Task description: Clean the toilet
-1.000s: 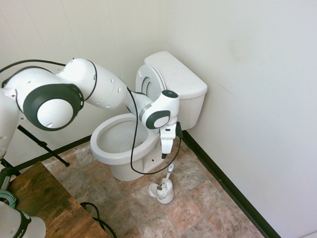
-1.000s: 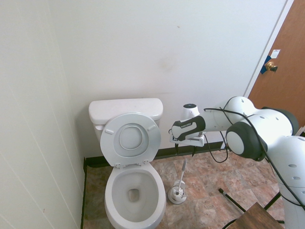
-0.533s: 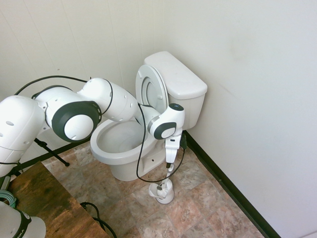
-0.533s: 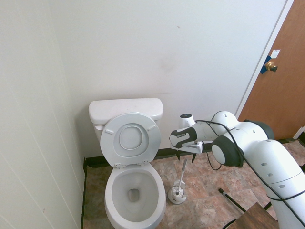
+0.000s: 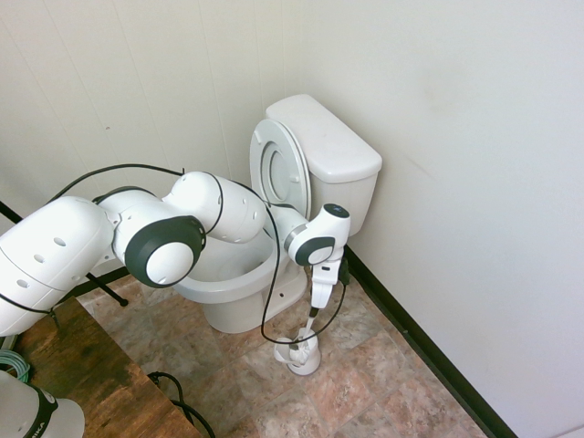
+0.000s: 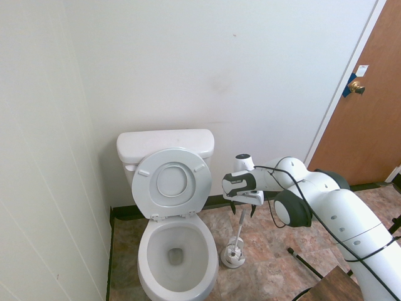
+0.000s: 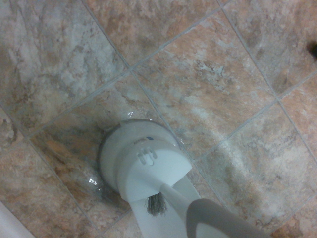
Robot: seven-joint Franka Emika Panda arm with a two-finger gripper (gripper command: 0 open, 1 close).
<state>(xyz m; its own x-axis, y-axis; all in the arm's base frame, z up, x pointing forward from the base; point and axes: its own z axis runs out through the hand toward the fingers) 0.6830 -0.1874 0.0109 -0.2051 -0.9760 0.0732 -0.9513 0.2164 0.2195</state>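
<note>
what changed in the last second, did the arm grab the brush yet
The gripper came down beside the toilet onto the top of the toilet brush handle; jaws open around it, nothing gripped yet. Unchanged: brush in its holder on the floor, toilet lid up, bowl untouched.

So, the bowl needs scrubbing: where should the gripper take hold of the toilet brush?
Probably on the upper end of the brush handle, coming from above. The brush stands in its holder on the floor beside the toilet, handle leaning upward and free all round, with the open gripper already at its tip.
</note>
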